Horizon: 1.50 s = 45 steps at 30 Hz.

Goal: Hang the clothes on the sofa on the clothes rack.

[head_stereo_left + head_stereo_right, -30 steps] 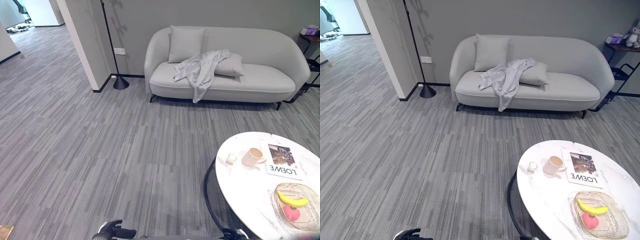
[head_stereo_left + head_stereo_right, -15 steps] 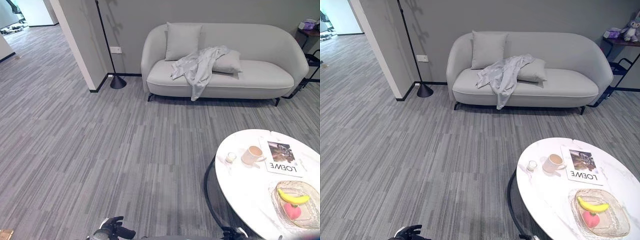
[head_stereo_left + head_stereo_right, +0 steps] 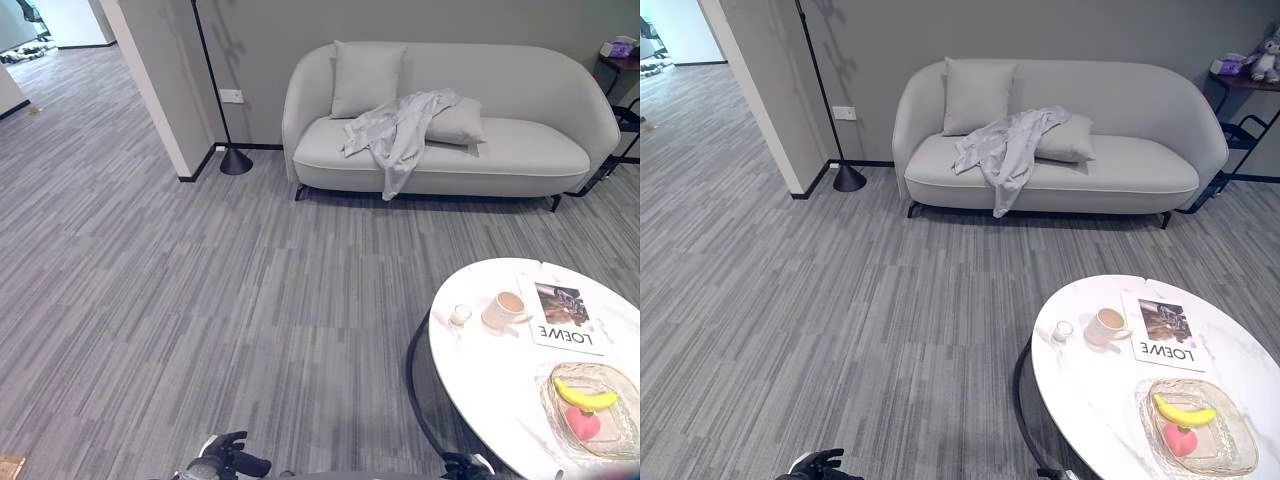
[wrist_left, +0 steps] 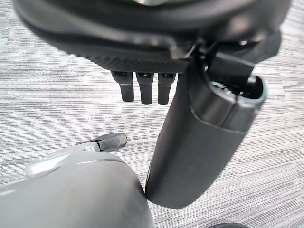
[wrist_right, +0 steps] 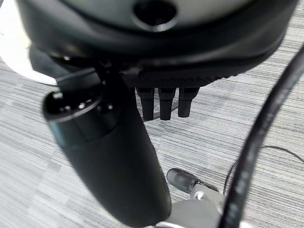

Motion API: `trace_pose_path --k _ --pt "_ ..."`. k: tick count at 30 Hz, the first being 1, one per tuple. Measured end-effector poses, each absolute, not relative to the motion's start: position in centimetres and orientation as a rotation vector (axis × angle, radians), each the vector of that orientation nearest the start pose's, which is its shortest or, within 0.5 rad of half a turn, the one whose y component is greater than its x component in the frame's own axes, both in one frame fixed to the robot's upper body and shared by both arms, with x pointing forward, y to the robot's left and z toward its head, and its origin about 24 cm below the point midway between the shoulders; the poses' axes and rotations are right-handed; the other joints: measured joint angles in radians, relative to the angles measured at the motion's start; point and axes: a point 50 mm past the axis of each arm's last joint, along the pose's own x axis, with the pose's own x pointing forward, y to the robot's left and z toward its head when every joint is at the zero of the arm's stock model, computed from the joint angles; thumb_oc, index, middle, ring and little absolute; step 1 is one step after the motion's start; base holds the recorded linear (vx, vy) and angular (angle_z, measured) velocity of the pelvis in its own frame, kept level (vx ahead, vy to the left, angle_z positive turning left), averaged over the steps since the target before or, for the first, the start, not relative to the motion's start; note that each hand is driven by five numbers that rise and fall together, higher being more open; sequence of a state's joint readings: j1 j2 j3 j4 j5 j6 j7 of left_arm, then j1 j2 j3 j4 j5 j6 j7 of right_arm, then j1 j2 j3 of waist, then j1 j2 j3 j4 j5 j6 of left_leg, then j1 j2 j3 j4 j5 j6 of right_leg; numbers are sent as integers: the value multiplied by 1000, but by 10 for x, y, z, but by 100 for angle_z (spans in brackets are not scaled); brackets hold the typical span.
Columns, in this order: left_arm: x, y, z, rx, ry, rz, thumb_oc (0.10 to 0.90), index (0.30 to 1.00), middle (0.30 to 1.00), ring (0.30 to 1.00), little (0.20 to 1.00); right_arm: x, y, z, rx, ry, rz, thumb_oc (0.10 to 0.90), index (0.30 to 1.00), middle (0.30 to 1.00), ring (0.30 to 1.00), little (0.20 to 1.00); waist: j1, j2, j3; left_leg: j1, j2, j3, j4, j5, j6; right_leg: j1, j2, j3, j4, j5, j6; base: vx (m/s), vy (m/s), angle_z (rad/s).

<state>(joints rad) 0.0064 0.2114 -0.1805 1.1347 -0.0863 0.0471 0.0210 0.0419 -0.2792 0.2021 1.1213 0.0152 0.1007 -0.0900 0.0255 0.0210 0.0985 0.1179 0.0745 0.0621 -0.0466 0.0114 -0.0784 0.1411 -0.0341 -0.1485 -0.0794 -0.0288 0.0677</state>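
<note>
Lying crumpled on the sofa (image 3: 520, 150), shirt (image 3: 398, 128) overhangs its seat edge

light: even, soft indoor | shadow: faint under sofa (image 3: 440, 160) | wrist views: near parts blurred

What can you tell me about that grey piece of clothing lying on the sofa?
The grey garment looks like a thin, slightly shiny shirt, crumpled and spread across the middle of the sofa. Its upper part rests against the lying cushion, near the upright cushion; one end hangs over the seat's front edge. Neither hand touches it.
</note>
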Motion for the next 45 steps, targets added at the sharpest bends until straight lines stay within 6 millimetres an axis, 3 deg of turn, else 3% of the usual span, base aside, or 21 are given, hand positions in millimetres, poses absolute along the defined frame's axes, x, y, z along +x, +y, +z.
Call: trace_pose_path --k 2,5,7,9,10,11,13,16,18,19,20,22,24,26,29,32,35,38,41,42,45 --pt "133 224 -150 236 1110 51 800 900 900 900 900 110 -242 -153 -412 1202 -67 800 900 900 900 900 9 -53 73 -148 -27 -2 212 14 -31 -48 -44 1 25 3 -13 35 -51 1" --pt "140 228 -146 205 1084 82 800 900 900 900 900 119 -244 -150 -417 1178 -71 800 900 900 900 900 27 -67 110 -220 -21 -30 367 20 -47 -47 -33 5 39 -2 -50 -4 -77 -1" --pt "157 226 -138 131 990 110 800 900 900 900 900 128 -246 -146 -424 1151 -80 800 900 900 900 900 55 -65 147 -379 -21 -95 640 84 -124 -96 -14 4 133 -31 -97 32 -63 5" --pt "186 224 -125 126 900 108 800 900 900 900 900 138 -242 -143 -413 1111 -76 800 900 900 900 900 70 -91 184 -523 -26 -138 801 264 -154 -150 -12 3 219 -68 -134 296 67 20" --pt "194 225 -121 123 879 114 800 900 900 900 900 139 -241 -142 -413 1108 -75 800 900 900 900 900 68 -101 186 -562 -19 -128 855 245 -117 -153 -7 -3 212 -69 -135 465 193 8" --pt "196 226 -120 124 874 121 800 900 900 900 900 145 -239 -141 -412 1093 -75 800 900 900 900 900 74 -112 185 -557 16 -88 794 187 -76 -147 -6 -7 187 -70 -128 395 241 -19" --pt "189 233 -124 196 937 114 800 900 900 900 900 156 -234 -138 -429 1065 -50 800 900 900 900 900 62 -124 169 -392 137 18 48 119 -42 -101 27 -33 48 -42 -81 437 342 -20" --pt "174 232 -130 243 970 83 800 900 900 900 900 135 -238 -146 -442 1133 -50 800 900 900 900 900 50 -117 155 -356 200 39 -56 112 -61 -42 62 -42 -6 -23 -51 465 406 7" --pt "165 233 -135 231 1011 79 800 900 900 900 900 124 -241 -149 -441 1171 -55 800 900 900 900 900 52 -130 112 -351 124 46 23 93 -44 -47 33 -52 -6 -30 -60 478 428 -20" --pt "157 233 -139 207 1042 93 800 900 900 900 900 119 -244 -150 -440 1191 -63 800 900 900 900 900 49 -141 90 -296 25 55 35 92 5 -46 -6 -38 21 -51 -44 503 520 -34" --pt "143 226 -147 168 1083 102 800 900 900 900 900 114 -254 -148 -458 1198 -80 800 900 900 900 900 48 -81 75 -182 -39 68 -54 116 95 -46 1 -41 99 -69 -17 475 547 -31" --pt "134 226 -149 152 1109 120 800 900 900 900 900 113 -254 -148 -459 1188 -69 800 900 900 900 900 54 -48 68 -134 -47 72 -51 89 116 -166 -38 -71 421 -132 8 382 474 -12" --pt "126 237 -149 162 1122 147 800 900 900 900 900 122 -245 -145 -461 1136 -31 800 900 900 900 900 50 -69 55 -83 -106 70 -49 49 148 -349 -182 -118 863 -95 0 310 309 15" --pt "124 244 -148 173 1123 169 800 900 900 900 900 121 -251 -143 -485 1132 -46 800 900 900 900 900 53 -91 36 -38 -173 48 -49 2 202 -429 -301 -120 983 -98 3 300 167 38" --pt "134 252 -143 198 1099 197 800 900 900 900 900 149 -250 -130 -487 1020 -37 800 900 900 900 900 47 -39 71 12 -139 10 -48 -29 184 -461 -216 -138 654 -92 12 326 2 41" --pt "134 253 -142 194 1097 214 800 900 900 900 900 169 -237 -121 -477 926 3 800 900 900 900 900 23 -65 83 75 -135 -23 -46 -132 134 -562 -114 -177 405 -54 65 666 -53 34" --pt "129 246 -147 199 1131 184 800 900 900 900 900 159 -231 -127 -435 952 -10 800 900 900 900 900 -64 -88 88 150 -117 -103 -31 -211 115 -585 1 -67 55 -15 125 554 -56 86" --pt "125 228 -153 190 1144 120 800 900 900 900 900 129 -245 -141 -444 1093 -49 800 900 900 900 900 -52 -79 89 265 -91 -119 -25 -248 79 -588 -3 -111 219 59 25 579 -166 63" --pt "126 218 -155 201 1145 75 800 900 900 900 900 118 -249 -145 -442 1141 -51 800 900 900 900 900 -75 -40 76 232 -30 -157 121 -188 -16 -504 29 -115 206 141 -23 461 -217 72" --pt "128 216 -154 199 1140 69 800 900 900 900 900 111 -251 -146 -442 1154 -54 800 900 900 900 900 -80 -41 73 236 -20 -155 168 -141 -43 -459 43 -118 191 165 -87 604 -326 68" --pt "132 215 -149 193 1067 57 800 900 900 900 900 114 -254 -145 -424 1139 -79 800 900 900 900 900 -48 -80 73 -77 -34 -132 808 55 -92 -335 72 -109 124 113 -138 246 -221 13"
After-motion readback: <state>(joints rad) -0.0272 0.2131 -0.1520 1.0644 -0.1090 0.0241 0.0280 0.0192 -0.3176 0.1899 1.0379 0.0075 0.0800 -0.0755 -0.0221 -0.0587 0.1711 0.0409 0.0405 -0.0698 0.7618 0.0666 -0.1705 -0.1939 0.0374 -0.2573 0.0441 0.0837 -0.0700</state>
